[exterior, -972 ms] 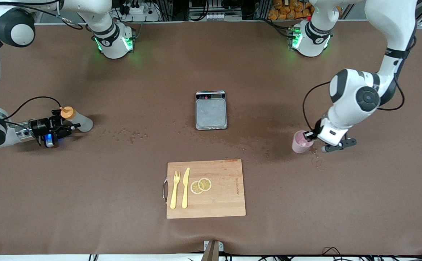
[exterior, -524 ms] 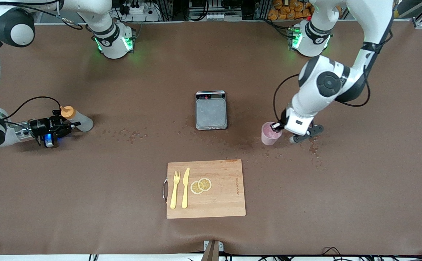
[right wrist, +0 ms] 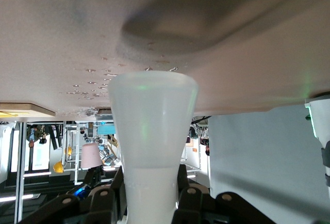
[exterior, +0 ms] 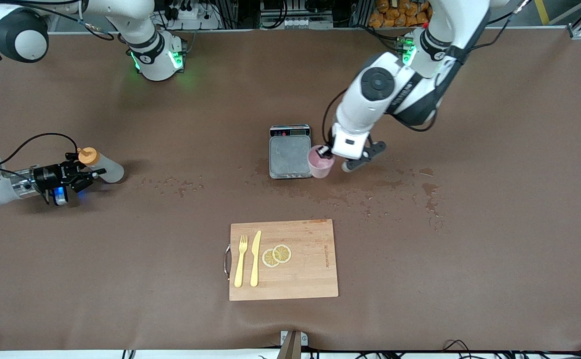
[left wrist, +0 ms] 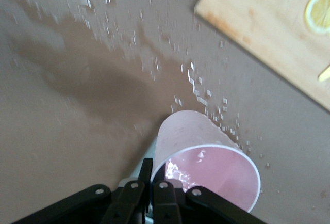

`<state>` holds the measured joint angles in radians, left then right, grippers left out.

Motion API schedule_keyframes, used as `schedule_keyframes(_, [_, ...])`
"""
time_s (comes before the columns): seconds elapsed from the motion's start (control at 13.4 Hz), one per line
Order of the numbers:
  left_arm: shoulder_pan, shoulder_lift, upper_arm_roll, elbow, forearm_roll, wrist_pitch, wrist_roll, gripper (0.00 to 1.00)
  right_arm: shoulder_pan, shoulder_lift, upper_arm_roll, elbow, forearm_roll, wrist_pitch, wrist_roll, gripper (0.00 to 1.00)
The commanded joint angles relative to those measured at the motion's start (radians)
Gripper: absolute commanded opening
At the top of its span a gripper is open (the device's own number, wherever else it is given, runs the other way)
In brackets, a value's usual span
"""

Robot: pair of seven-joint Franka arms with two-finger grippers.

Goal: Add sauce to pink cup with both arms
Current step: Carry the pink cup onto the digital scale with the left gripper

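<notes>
— Sauce bottle [exterior: 101,167]: where is it seen, and how is it held?

— It is seen toward the right arm's end of the table, lying almost level, its orange cap [exterior: 85,156] pointing toward that same end. It is clamped at the neck by the right gripper [exterior: 79,171]. In the right wrist view the whitish body [right wrist: 152,126] is seen widening away from the black fingers [right wrist: 188,199], which are pressed against the narrow part on both sides.

— And the pink cup [exterior: 320,162]?

— It is held upright by the left gripper [exterior: 326,152], just beside the kitchen scale [exterior: 290,151], at that scale's edge toward the left arm's end. The cup is lifted clear of the table. In the left wrist view the cup's rim [left wrist: 218,152] is pinched by the fingers [left wrist: 161,193], one set inside the wall and one outside, with a few wet drops visible inside the cup.

— What else is shown on the brown table [exterior: 494,249]?

— A wooden cutting board [exterior: 284,260] is set nearer to the front camera than the scale. A yellow fork [exterior: 241,261], a yellow knife [exterior: 255,258] and two lemon slices [exterior: 277,256] are laid on it. Wet spots [exterior: 427,192] are scattered across the table between the scale and the left arm's end.
</notes>
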<state>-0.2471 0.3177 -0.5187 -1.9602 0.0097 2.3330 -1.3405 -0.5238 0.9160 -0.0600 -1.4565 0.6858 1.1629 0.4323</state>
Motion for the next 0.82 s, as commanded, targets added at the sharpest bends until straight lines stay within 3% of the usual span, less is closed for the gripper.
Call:
schedule_keyframes(0.0, [-0.058, 0.098, 0.008, 0.089, 0.096, -0.018, -0.17, 0.0, 0.021, -0.038, 0.002, 0.019, 0.015, -0.041, 0.093, 0.42])
schedule_keyframes(0.22, [-0.119, 0.156, 0.008, 0.126, 0.154, -0.018, -0.281, 0.0, 0.05, -0.066, 0.003, 0.042, 0.015, -0.058, 0.177, 0.43])
schedule_keyframes(0.75, [-0.167, 0.182, 0.008, 0.121, 0.164, -0.011, -0.319, 0.0, 0.177, -0.195, -0.009, 0.045, -0.003, -0.049, 0.37, 0.45])
